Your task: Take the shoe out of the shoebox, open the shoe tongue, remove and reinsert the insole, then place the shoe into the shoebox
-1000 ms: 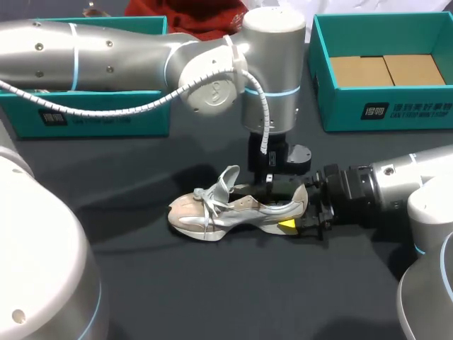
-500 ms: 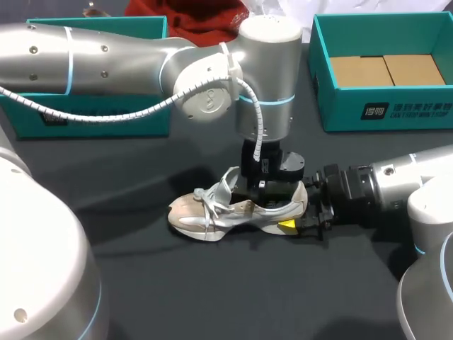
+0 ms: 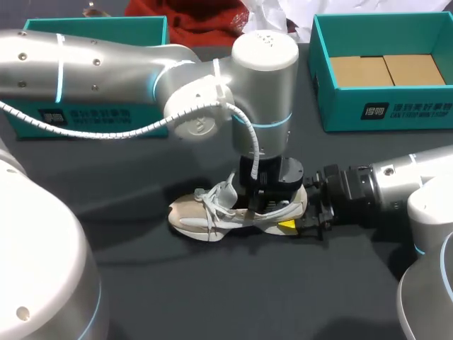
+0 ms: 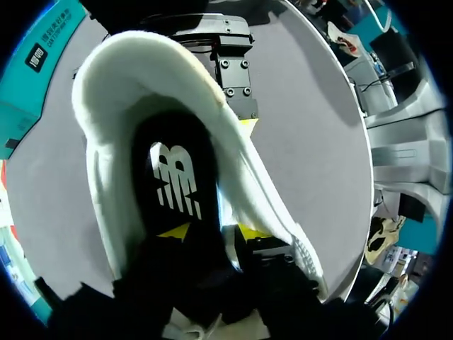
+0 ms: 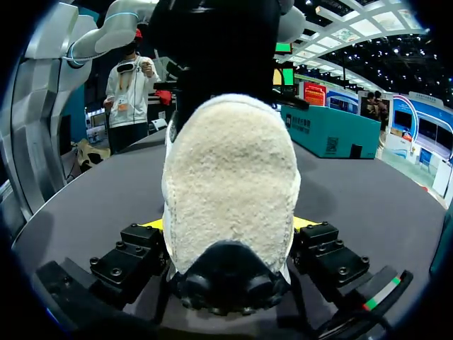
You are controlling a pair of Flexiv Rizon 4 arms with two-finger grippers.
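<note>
Even overhead light falls on the dark table (image 3: 141,297) in my head view and glares white off the left arm (image 3: 106,67). The arm throws a soft shadow over the table beside the shoe (image 3: 190,216). In my left wrist view the pale lining (image 4: 99,120) glows while the shoe's inside sinks into shadow. Lines bow toward the rims of both wrist views; the heel (image 5: 230,184) sits evenly lit.
</note>
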